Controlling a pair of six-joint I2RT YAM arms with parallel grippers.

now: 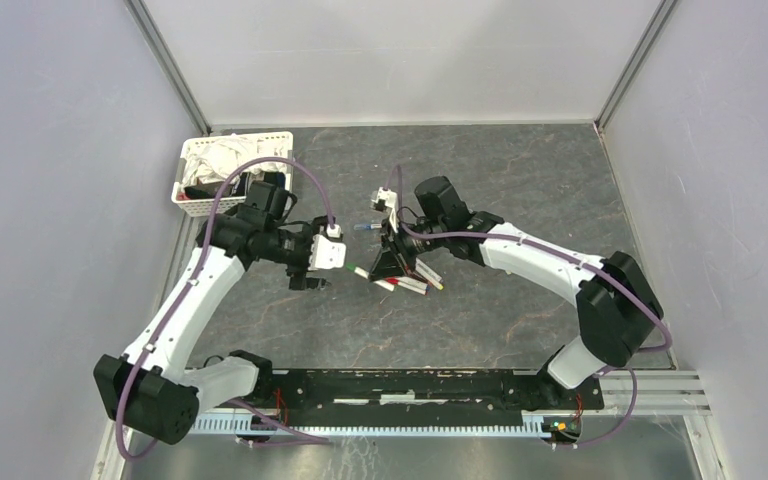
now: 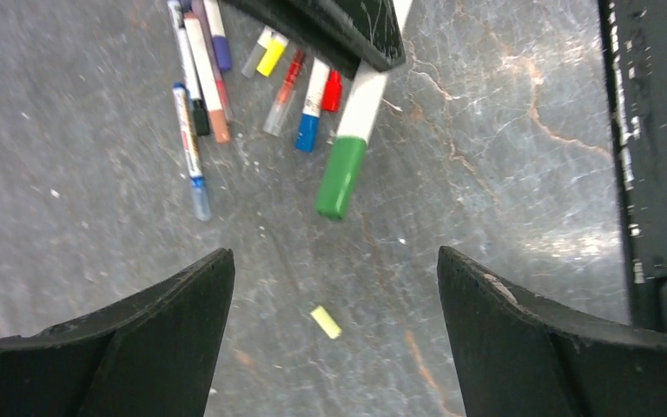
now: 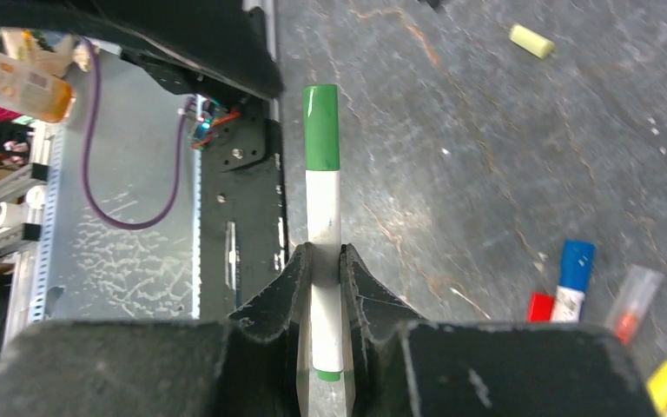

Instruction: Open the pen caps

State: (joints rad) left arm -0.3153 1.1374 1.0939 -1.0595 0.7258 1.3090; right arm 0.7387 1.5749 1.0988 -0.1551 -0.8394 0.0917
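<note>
My right gripper (image 3: 326, 256) is shut on the white barrel of a pen (image 3: 323, 208). That pen's green cap (image 3: 321, 139) sticks out ahead of the fingers, still on the barrel. In the left wrist view the same green cap (image 2: 341, 176) points toward my left gripper (image 2: 333, 252), which is open and empty a short way off. A small yellow cap (image 2: 326, 321) lies loose on the table between and below the left fingers. Several more pens (image 2: 204, 87) with coloured ends lie in a cluster under the right gripper (image 1: 397, 258). The left gripper (image 1: 312, 282) sits just left of the pen tip.
A white basket (image 1: 192, 158) of cloths stands at the back left corner. The black mounting rail (image 1: 410, 385) runs along the near edge. A blue-ended pen (image 3: 573, 269) and a red cap (image 3: 540, 306) lie right of the right gripper.
</note>
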